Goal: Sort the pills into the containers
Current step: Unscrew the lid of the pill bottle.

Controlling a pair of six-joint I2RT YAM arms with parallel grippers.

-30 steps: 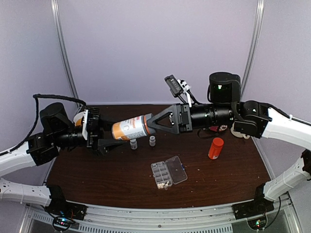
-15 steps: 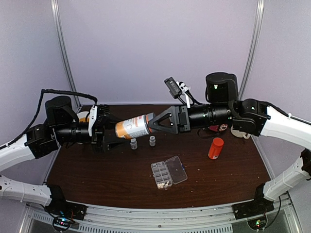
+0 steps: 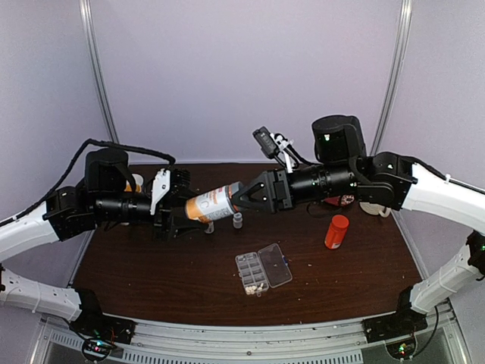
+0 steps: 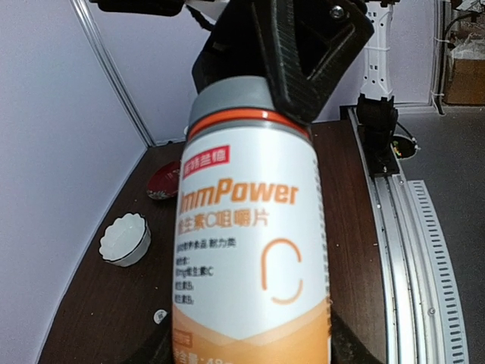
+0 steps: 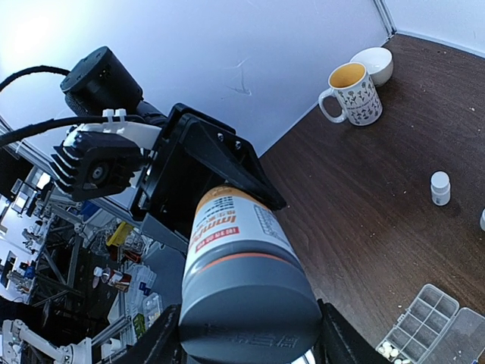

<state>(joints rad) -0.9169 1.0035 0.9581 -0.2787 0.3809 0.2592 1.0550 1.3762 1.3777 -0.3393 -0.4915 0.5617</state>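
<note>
A large white-and-orange bottle (image 3: 212, 205) with a grey cap (image 5: 250, 303) hangs tilted above the table between both arms. My right gripper (image 3: 236, 199) is shut on the cap end. My left gripper (image 3: 193, 213) has come around the bottle's base, and its fingers (image 4: 355, 350) are shut on it. The clear organiser (image 3: 253, 273), whose cells are the containers, lies on the table below with its lid (image 3: 276, 264) folded open. Pale pills (image 3: 253, 287) fill its near cells, and they also show in the right wrist view as pills (image 5: 388, 350).
Two tiny white bottles (image 3: 237, 221) (image 3: 208, 226) stand under the held bottle. A red-orange bottle (image 3: 336, 231) stands to the right. A mug (image 5: 352, 93) and a white bowl (image 5: 373, 64) sit by the far left wall. Another white bowl (image 4: 125, 239) and a red dish (image 4: 163, 182) sit at the back right.
My left arm has swung right and its fingers still grip the bottle's base. My right arm has shifted the bottle slightly lower.
</note>
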